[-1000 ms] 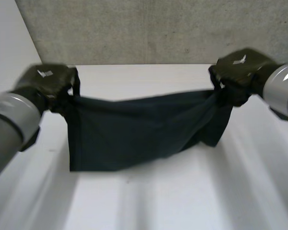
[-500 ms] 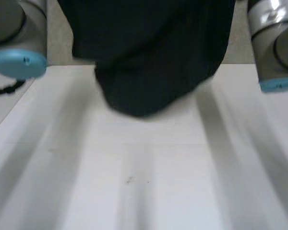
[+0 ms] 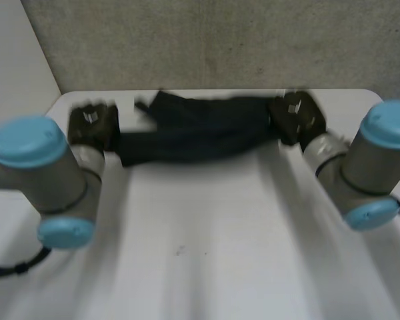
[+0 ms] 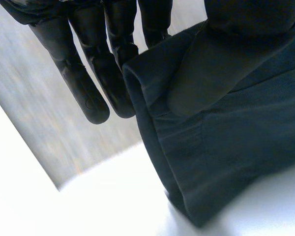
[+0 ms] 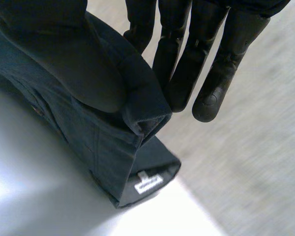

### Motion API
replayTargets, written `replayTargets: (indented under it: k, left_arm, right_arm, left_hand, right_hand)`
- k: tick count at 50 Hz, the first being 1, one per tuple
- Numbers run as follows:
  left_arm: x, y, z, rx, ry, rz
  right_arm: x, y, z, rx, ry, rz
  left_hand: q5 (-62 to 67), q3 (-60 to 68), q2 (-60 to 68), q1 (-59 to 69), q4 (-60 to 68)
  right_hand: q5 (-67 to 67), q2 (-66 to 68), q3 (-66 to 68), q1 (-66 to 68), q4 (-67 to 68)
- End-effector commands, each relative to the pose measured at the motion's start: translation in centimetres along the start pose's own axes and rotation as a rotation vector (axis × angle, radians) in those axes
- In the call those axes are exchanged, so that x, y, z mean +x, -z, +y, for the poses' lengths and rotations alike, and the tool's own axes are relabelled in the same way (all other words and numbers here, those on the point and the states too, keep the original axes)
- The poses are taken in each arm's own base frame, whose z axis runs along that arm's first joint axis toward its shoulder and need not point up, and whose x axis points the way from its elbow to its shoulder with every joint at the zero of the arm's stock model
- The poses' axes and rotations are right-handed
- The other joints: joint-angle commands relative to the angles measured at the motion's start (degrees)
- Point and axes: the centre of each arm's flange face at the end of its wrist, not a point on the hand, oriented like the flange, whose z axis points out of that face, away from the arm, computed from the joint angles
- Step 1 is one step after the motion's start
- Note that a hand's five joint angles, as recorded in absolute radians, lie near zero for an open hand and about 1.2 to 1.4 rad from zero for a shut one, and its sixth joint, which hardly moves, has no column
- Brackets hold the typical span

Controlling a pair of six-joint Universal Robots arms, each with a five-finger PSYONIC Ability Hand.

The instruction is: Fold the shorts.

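Here's the white table (image 3: 207,240), filling the near ground, with the grey concrete wall (image 3: 213,40) rising behind its far edge. Along that far edge of the table the dark navy shorts (image 3: 200,130) are stretched out in a long bunched band. They are held up above the tabletop, between the two hands.

The left arm (image 3: 40,173) reaches in over the table's left side, and the right arm (image 3: 373,167) does the same on the table's right side, light-blue caps toward us.

The left hand (image 3: 92,127) is at the table's far left corner, on the left end of the band. Its wrist view shows a thumb (image 4: 211,64) pressed down on a folded edge of the cloth, with straight fingers (image 4: 83,78) behind it. That's a pinch.

The right hand (image 3: 297,117) sits toward the table's far right, on the band's other end. It's the same story there: thumb on top, straight fingers close together behind the fold, cloth clamped between.

Under that right hand, a small white label (image 5: 148,183) peeks from the hanging corner, just above the table.
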Motion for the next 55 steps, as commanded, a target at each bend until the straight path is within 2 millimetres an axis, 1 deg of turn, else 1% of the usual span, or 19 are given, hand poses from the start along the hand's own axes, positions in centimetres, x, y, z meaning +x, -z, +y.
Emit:
replayTargets:
  k: [1, 9, 12, 17, 22, 25, 27, 30, 32, 36, 38, 40, 41, 43, 46, 49, 52, 53, 55]
  left_arm:
    - [0.5, 3.0, 5.7, -0.213, -0.059, 0.041]
    - [-1.0, 7.8, 2.4, -0.275, -0.075, 0.069]
    - [-1.4, 9.9, 1.3, -0.301, -0.084, 0.088]
    - [-2.0, 12.7, 1.6, -0.403, -0.112, 0.109]
    - [-2.7, 15.6, 2.4, -0.546, -0.193, 0.146]
    - [-3.2, 18.1, 2.5, -0.648, -0.316, 0.205]
    - [-3.8, 19.6, 2.3, -0.718, -0.422, 0.256]
    - [-4.2, 20.2, 1.6, -0.734, -0.485, 0.284]
    - [-4.4, 19.5, 0.9, -0.689, -0.499, 0.272]
    - [-4.3, 17.0, -0.9, -0.557, -0.462, 0.209]
    - [-4.2, 15.9, -1.4, -0.499, -0.448, 0.187]
    - [-3.7, 13.7, -1.7, -0.424, -0.434, 0.161]
    - [-3.5, 12.8, -1.7, -0.401, -0.429, 0.151]
    - [-2.6, 10.4, -2.0, -0.325, -0.416, 0.134]
    - [-1.9, 8.0, -2.3, -0.258, -0.402, 0.114]
    - [-0.5, 3.3, -1.5, -0.191, -0.391, 0.089]
    - [0.3, 0.3, -0.7, -0.162, -0.387, 0.067]
    - [1.0, -1.5, -0.1, -0.144, -0.384, 0.062]
    - [1.5, -3.1, 0.7, -0.140, -0.385, 0.057]
  right_arm:
    - [-3.2, 3.1, 6.1, -0.306, 0.033, -0.153]
    - [-3.0, 7.6, 3.3, -0.438, 0.015, -0.239]
    - [-3.3, 9.3, 2.8, -0.484, -0.003, -0.277]
    - [-4.0, 11.6, 2.9, -0.554, -0.025, -0.335]
    - [-4.1, 14.9, 1.0, -0.615, 0.007, -0.414]
    - [-4.0, 16.6, 0.0, -0.653, 0.055, -0.468]
    - [-3.8, 18.6, -1.1, -0.696, 0.113, -0.542]
    - [-3.2, 20.4, -2.2, -0.752, 0.164, -0.621]
    - [-2.9, 20.5, -2.6, -0.744, 0.170, -0.638]
    - [-2.5, 19.2, -3.2, -0.658, 0.142, -0.610]
    - [-2.2, 18.0, -3.4, -0.602, 0.103, -0.562]
    - [-2.0, 16.9, -3.3, -0.573, 0.064, -0.517]
    - [-1.7, 15.6, -2.8, -0.554, 0.026, -0.472]
    - [-1.5, 14.1, -2.2, -0.534, 0.001, -0.430]
    - [-0.9, 11.9, -1.7, -0.504, -0.029, -0.352]
    - [-0.1, 10.3, -1.1, -0.508, -0.020, -0.283]
    - [0.5, 8.2, 0.1, -0.507, -0.005, -0.222]
    - [0.6, 7.7, 0.4, -0.502, 0.000, -0.205]
    - [1.0, 6.3, 1.0, -0.481, 0.017, -0.162]
  left_hand:
    - [14.0, 11.7, 11.1, 14.4, 11.0]
    - [14.0, 11.7, 11.1, 14.4, 11.0]
    - [14.0, 11.7, 11.1, 14.4, 11.0]
    - [14.0, 11.7, 11.1, 14.4, 11.0]
    - [14.0, 11.7, 11.1, 14.4, 11.0]
    - [14.0, 11.7, 11.1, 14.4, 11.0]
    - [14.0, 11.7, 11.1, 14.4, 11.0]
    - [14.0, 11.7, 11.1, 14.4, 11.0]
    - [14.0, 11.7, 11.1, 14.4, 11.0]
    - [14.0, 11.7, 11.1, 14.4, 11.0]
    - [14.0, 11.7, 11.1, 14.4, 11.0]
    - [14.0, 11.7, 11.1, 14.4, 11.0]
    - [14.0, 11.7, 11.1, 14.4, 11.0]
    - [14.0, 11.7, 11.1, 14.4, 11.0]
    - [14.0, 11.7, 11.1, 14.4, 11.0]
    - [14.0, 11.7, 11.1, 14.4, 11.0]
    - [14.0, 11.7, 11.1, 14.4, 11.0]
    - [14.0, 11.7, 11.1, 14.4, 11.0]
    - [14.0, 11.7, 11.1, 14.4, 11.0]
  right_hand:
    - [14.2, 12.0, 12.7, 23.8, 11.6]
    - [14.2, 12.0, 12.7, 23.8, 11.6]
    - [14.2, 12.0, 12.7, 23.8, 11.6]
    - [14.2, 12.0, 12.7, 23.8, 11.6]
    - [14.2, 12.0, 12.7, 23.8, 11.6]
    - [14.2, 12.0, 12.7, 23.8, 11.6]
    - [14.2, 12.0, 12.7, 23.8, 11.6]
    - [14.2, 12.0, 12.7, 23.8, 11.6]
    - [14.2, 12.0, 12.7, 23.8, 11.6]
    - [14.2, 12.0, 12.7, 23.8, 11.6]
    - [14.2, 12.0, 12.7, 23.8, 11.6]
    - [14.2, 12.0, 12.7, 23.8, 11.6]
    - [14.2, 12.0, 12.7, 23.8, 11.6]
    - [14.2, 12.0, 12.7, 23.8, 11.6]
    - [14.2, 12.0, 12.7, 23.8, 11.6]
    - [14.2, 12.0, 12.7, 23.8, 11.6]
    - [14.2, 12.0, 12.7, 23.8, 11.6]
    - [14.2, 12.0, 12.7, 23.8, 11.6]
    - [14.2, 12.0, 12.7, 23.8, 11.6]
